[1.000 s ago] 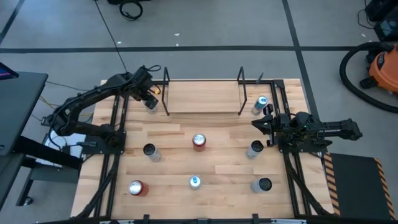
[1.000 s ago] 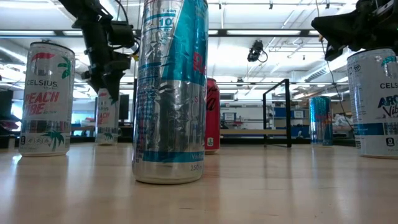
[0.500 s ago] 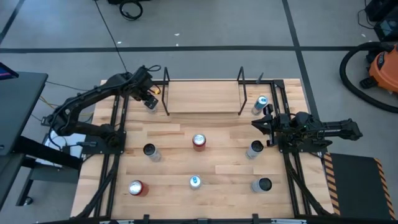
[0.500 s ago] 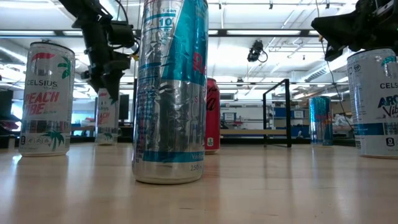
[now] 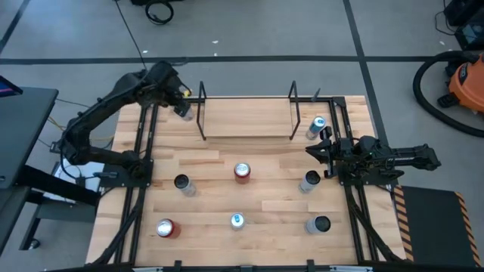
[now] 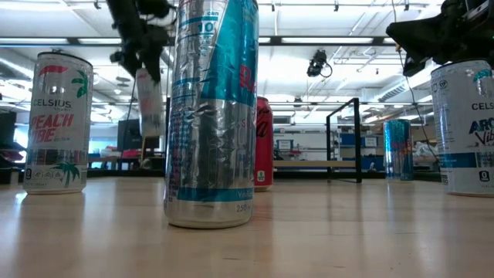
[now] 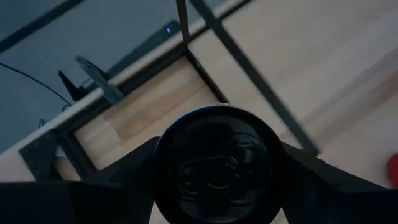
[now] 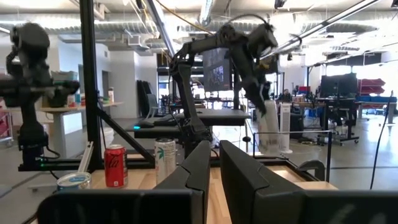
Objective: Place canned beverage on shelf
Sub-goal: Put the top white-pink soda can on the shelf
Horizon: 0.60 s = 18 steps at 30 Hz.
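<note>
My left gripper [image 5: 180, 104] is shut on a slim pale can [image 6: 149, 100] above the table's far left corner, just left of the shelf [image 5: 248, 121]. The shelf is a light board between two black rod end frames [image 5: 202, 113]. The can's dark top fills the left wrist view [image 7: 217, 165], and the can also shows in the right wrist view [image 8: 268, 127]. My right gripper [image 5: 311, 149] is shut and empty at the table's right side, pointing left. My left gripper pinches the can between its two fingers [image 7: 127, 171], one on each side of the can's upper part [image 7: 165, 155]. The fingers come from above, pointing down. The can hangs below them, nearly upright and lifted clear of the table [image 6: 147, 127].
Several other cans stand on the table: a red one [image 5: 242, 172] in the middle, one [image 5: 182, 183] to its left, one [image 5: 317, 126] beside the shelf's right frame, one [image 5: 309, 181] near my right gripper, and three along the near edge [image 5: 237, 221].
My left gripper has gone up and a little toward the table's far edge, still shut on the can. The can, which stood on the table a second ago, is now lifted clear and hangs below the fingers.
</note>
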Tool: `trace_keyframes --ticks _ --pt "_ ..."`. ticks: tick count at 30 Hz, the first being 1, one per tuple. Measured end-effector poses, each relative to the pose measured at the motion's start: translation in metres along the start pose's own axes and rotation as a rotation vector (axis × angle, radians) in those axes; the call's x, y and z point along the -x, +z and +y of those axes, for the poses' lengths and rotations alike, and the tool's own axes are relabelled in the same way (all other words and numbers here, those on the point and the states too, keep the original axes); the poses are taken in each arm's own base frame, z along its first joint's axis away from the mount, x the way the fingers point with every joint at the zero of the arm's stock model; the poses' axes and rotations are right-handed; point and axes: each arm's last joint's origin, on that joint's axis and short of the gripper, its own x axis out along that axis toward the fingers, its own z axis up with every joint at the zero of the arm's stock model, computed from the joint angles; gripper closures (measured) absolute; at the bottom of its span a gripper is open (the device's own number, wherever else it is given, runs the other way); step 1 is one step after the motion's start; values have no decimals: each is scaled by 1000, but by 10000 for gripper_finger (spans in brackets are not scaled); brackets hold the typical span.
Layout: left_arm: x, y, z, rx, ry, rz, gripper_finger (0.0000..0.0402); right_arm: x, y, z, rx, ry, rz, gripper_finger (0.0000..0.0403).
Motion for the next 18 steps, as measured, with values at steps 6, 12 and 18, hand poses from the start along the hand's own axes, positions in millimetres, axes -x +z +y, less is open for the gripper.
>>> trace_keyframes --ticks 6,12,18 --pt "44 21 2 44 7 -153 134 0 0 0 -2 0 1 357" --pt "78 33 4 68 -16 -288 134 0 0 0 -1 0 1 357" --pt "97 43 4 163 -54 -406 134 0 0 0 -1 0 2 357"
